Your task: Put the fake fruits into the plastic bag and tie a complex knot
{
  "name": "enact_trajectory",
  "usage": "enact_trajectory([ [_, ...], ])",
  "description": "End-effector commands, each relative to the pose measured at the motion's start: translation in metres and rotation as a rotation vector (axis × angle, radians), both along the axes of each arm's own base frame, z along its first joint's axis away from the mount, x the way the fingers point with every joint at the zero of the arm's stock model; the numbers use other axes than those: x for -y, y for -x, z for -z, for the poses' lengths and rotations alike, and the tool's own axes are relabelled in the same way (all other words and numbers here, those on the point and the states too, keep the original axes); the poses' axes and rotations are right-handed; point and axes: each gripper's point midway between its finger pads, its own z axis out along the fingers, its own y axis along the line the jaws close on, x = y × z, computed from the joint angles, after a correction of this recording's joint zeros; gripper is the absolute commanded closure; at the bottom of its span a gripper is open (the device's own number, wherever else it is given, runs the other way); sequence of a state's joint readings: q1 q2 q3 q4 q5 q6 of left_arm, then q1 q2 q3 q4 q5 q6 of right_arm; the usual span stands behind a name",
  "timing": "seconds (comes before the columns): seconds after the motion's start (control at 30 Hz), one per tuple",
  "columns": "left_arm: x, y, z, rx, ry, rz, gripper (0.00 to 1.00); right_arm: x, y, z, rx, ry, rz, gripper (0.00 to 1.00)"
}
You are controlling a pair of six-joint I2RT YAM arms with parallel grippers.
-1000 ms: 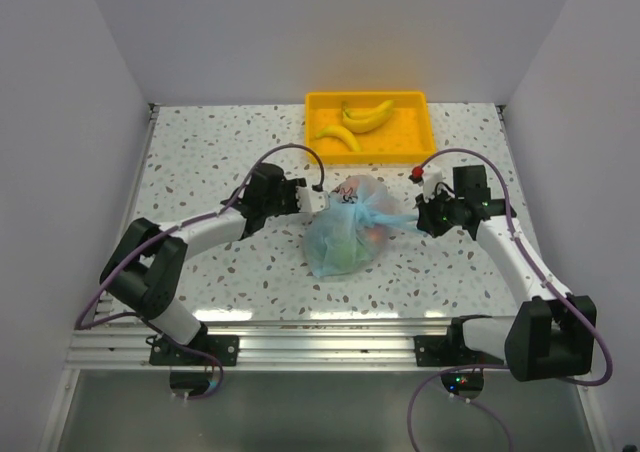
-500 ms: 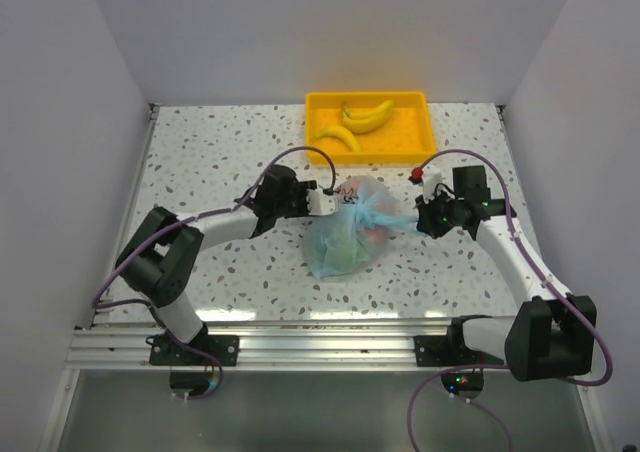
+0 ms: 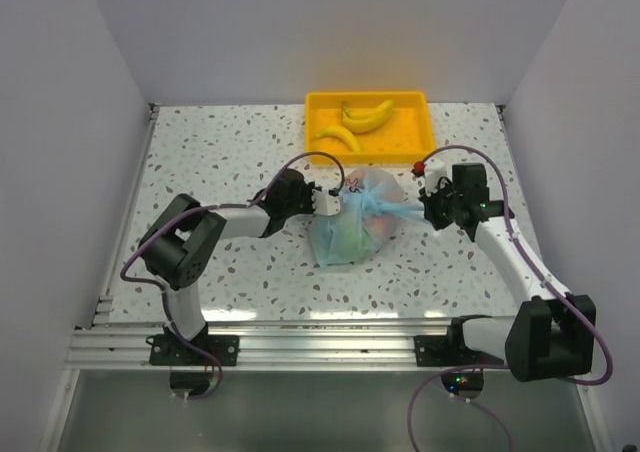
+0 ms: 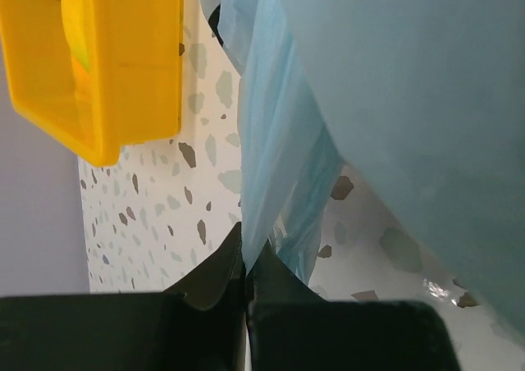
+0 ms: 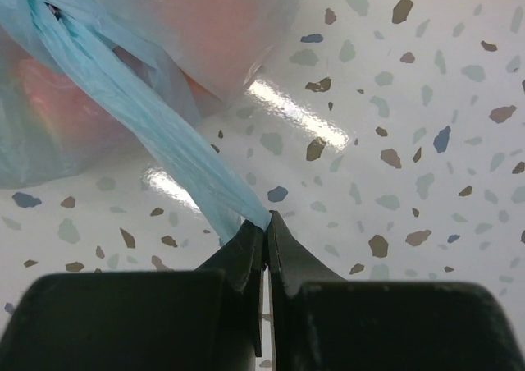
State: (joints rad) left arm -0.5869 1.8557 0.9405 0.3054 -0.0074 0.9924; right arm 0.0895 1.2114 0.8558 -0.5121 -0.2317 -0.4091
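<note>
Blue film first, top view: your left claw (image 3: 335, 200) is pressed together on the film of the plastic bag (image 3: 350, 222). Your right claw (image 3: 424, 210) pinches a twisted handle strand (image 3: 400, 210) on the opposite side. The bag sits between the two claws, joined to each by its film. Judgement: the opposed grips keep the mouth gathered and taut for tying. Whether anything is tied already, you cannot tell. Fake fruits (image 3: 372, 230) show as green and orange blurs inside the bag. Beyond both claws, a yellow tray (image 3: 400, 152) holds three bananas (image 3: 367, 115), so loading looks incomplete.

Left wrist view: the jaws are closed, and a pleated film strip (image 4: 271, 141) runs straight out from the tips. The bag's body (image 4: 410, 100) bulges to the right of the claw. The tray wall (image 4: 131, 59) stands ahead and to the left, apart from the film.

Right wrist view: the jaws are pinched on the rope-like strand (image 5: 148, 100), which leads ahead and left to the bag (image 5: 49, 141). A reddish-orange fruit (image 5: 221, 26) presses against the film ahead of the tips. Speckled table (image 5: 410, 141) lies to the right of the claw.
</note>
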Motion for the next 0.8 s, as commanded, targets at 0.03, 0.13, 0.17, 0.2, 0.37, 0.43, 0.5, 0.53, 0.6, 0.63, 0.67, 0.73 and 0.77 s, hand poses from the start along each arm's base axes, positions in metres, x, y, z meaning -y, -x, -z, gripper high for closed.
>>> enact_trajectory([
  [0.03, -0.067, -0.018, -0.003, 0.051, -0.105, -0.161, 1.0, 0.048, -0.013, -0.006, 0.084, 0.174, 0.171, 1.0],
  [0.13, -0.105, -0.019, -0.006, 0.044, -0.138, -0.219, 1.0, 0.06, -0.012, -0.005, 0.096, 0.218, 0.19, 1.0],
  [0.17, -0.114, -0.02, -0.008, 0.044, -0.142, -0.231, 1.0, 0.065, -0.012, -0.004, 0.097, 0.227, 0.199, 1.0],
  [0.2, -0.124, -0.02, -0.013, 0.047, -0.146, -0.246, 1.0, 0.068, -0.012, -0.004, 0.098, 0.237, 0.201, 1.0],
  [0.37, -0.178, -0.015, -0.021, 0.05, -0.187, -0.313, 1.0, 0.093, -0.014, -0.003, 0.093, 0.272, 0.239, 1.0],
  [0.43, -0.197, -0.011, -0.026, 0.052, -0.199, -0.339, 1.0, 0.099, -0.016, -0.005, 0.098, 0.286, 0.238, 1.0],
  [0.5, -0.213, -0.01, -0.031, 0.053, -0.199, -0.368, 1.0, 0.108, -0.016, -0.008, 0.099, 0.306, 0.247, 1.0],
  [0.53, -0.218, -0.009, -0.032, 0.053, -0.203, -0.374, 1.0, 0.111, -0.017, -0.01, 0.103, 0.312, 0.251, 1.0],
  [0.6, -0.228, -0.009, -0.038, 0.062, -0.203, -0.392, 1.0, 0.121, -0.018, -0.011, 0.104, 0.338, 0.262, 1.0],
  [0.63, -0.236, -0.01, -0.041, 0.064, -0.202, -0.408, 1.0, 0.125, -0.019, -0.011, 0.102, 0.34, 0.268, 1.0],
  [0.67, -0.239, -0.01, -0.043, 0.067, -0.199, -0.412, 1.0, 0.13, -0.018, -0.01, 0.096, 0.336, 0.277, 1.0],
  [0.73, -0.247, -0.009, -0.048, 0.071, -0.194, -0.431, 1.0, 0.133, -0.02, -0.013, 0.096, 0.335, 0.285, 1.0],
  [0.77, -0.25, -0.01, -0.05, 0.074, -0.192, -0.436, 1.0, 0.134, -0.02, -0.014, 0.094, 0.336, 0.286, 1.0],
])
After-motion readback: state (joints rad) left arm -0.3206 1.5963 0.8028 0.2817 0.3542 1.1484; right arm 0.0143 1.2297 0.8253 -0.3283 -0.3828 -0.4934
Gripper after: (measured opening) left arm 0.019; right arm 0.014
